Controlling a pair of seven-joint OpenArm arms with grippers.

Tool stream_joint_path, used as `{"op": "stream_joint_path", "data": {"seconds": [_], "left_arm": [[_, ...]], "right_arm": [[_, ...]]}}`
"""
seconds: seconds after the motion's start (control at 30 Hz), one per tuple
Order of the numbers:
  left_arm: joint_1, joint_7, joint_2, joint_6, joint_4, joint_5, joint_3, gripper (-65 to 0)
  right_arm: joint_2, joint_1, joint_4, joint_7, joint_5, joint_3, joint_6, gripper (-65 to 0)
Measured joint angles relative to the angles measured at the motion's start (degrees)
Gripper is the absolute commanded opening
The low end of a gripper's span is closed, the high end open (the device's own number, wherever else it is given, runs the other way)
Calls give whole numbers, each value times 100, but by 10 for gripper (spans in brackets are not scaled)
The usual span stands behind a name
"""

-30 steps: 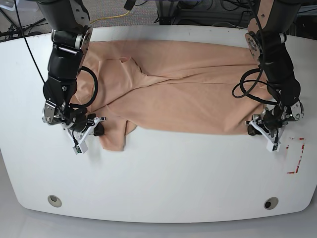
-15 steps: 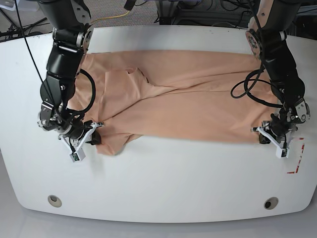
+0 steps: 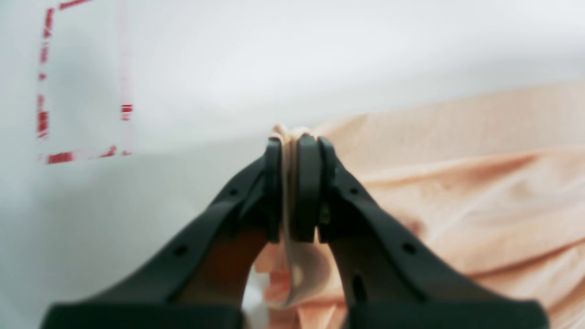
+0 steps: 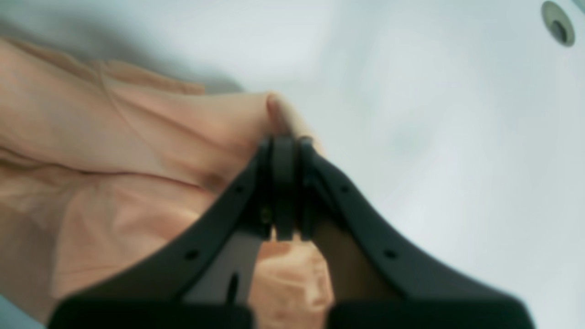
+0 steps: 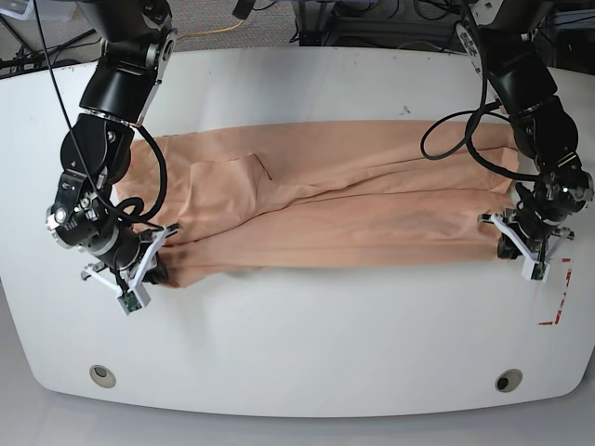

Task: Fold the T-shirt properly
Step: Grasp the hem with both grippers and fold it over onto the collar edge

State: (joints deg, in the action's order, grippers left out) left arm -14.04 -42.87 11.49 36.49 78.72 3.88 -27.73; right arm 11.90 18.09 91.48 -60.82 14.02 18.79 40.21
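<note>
— Both arms have lifted the T-shirt's near edge off the table.

— Grips?

— Left gripper (image 3: 295, 192) pinches its corner beside the red marks (image 3: 45, 114); right gripper (image 4: 285, 187) clamps the opposite corner.

So the whole setup sits on a white table (image 5: 297, 344) with rounded corners, pretty glossy. Spread across the middle of it is the T-shirt (image 5: 353, 200), peach coloured, stretched into a long wrinkly band running side to side. Near the front edge there are two small round grommet holes, one at each corner (image 5: 102, 376) (image 5: 508, 380). Over by one end of the shirt there's red dashed tape (image 5: 558, 295) stuck flat on the tabletop, marking out a rectangle outline.
</note>
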Motion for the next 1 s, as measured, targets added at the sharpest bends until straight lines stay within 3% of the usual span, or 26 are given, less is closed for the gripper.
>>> {"op": "stream_joint_path", "data": {"seconds": [0.53, 0.77, 0.87, 1.0], "left_arm": [[1665, -876, 11, 20, 2024, 46, -2, -650], [2378, -874, 13, 20, 2308, 59, -2, -650], [2524, -876, 13, 20, 2312, 39, 0, -594], [2656, -876, 33, 20, 2312, 39, -2, -460]], "right_arm": [[-72, -1510, 1589, -284, 55, 24, 7, -650], [-487, -2111, 1738, -289, 22, 498, -11, -650], [-544, -2293, 1766, -284, 13, 518, -11, -650], [-568, -2581, 1799, -282, 15, 516, -11, -650]]}}
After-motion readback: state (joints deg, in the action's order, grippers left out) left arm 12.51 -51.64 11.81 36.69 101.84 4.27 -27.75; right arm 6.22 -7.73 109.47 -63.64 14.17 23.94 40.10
